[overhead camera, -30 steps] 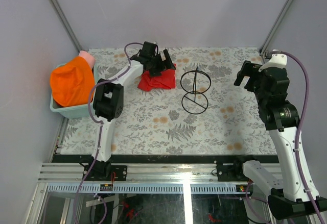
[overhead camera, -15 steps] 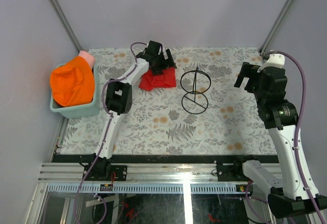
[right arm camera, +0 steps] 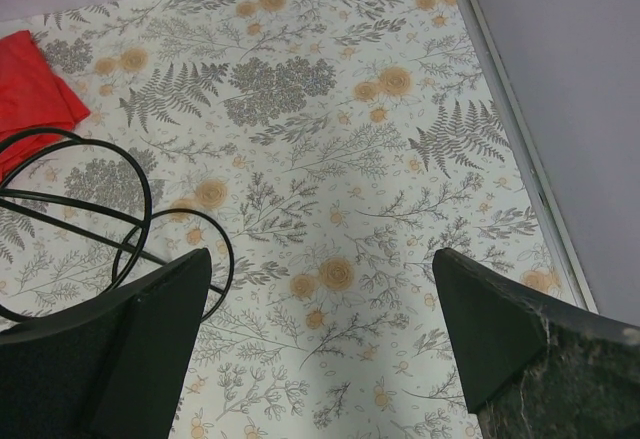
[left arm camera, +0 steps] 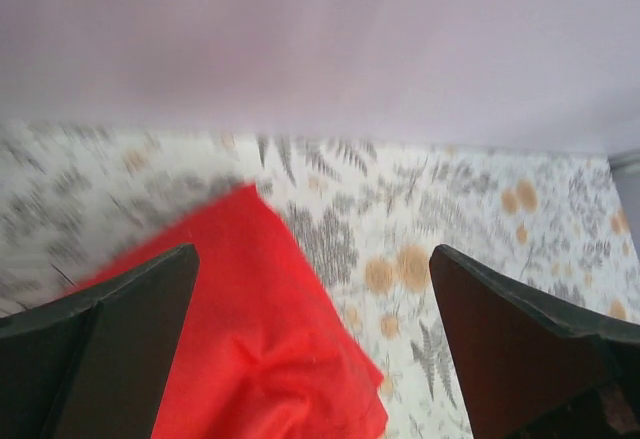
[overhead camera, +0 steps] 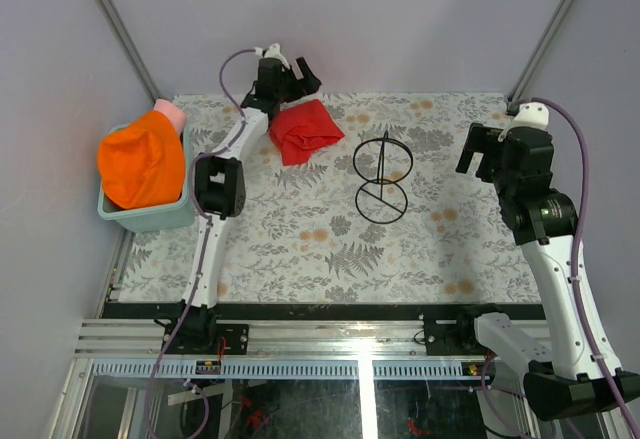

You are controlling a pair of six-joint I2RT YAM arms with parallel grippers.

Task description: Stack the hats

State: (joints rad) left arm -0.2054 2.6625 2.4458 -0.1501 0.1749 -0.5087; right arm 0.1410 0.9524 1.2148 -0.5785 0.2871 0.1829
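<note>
An orange hat [overhead camera: 140, 164] fills the teal bin at the left, with a pink hat [overhead camera: 170, 114] behind it. A red piece of fabric [overhead camera: 305, 131] lies fairly flat on the table at the back; I cannot tell whether it is the red hat. It also shows in the left wrist view [left arm camera: 250, 339] and the right wrist view [right arm camera: 35, 89]. The blue hat is out of view. My left gripper [overhead camera: 285, 74] is open and empty, raised behind the red fabric [left arm camera: 312, 259]. My right gripper [overhead camera: 480, 149] is open and empty over the right side of the table [right arm camera: 320, 359].
A black wire stand [overhead camera: 382, 177] stands mid-table, right of the red fabric, also in the right wrist view [right arm camera: 100, 219]. The teal bin [overhead camera: 150, 217] sits at the left edge. Walls close the back and both sides.
My left gripper has let go of the red fabric and lifted back toward the far wall. The fabric now lies farther back and flatter. The right arm barely moved.
</note>
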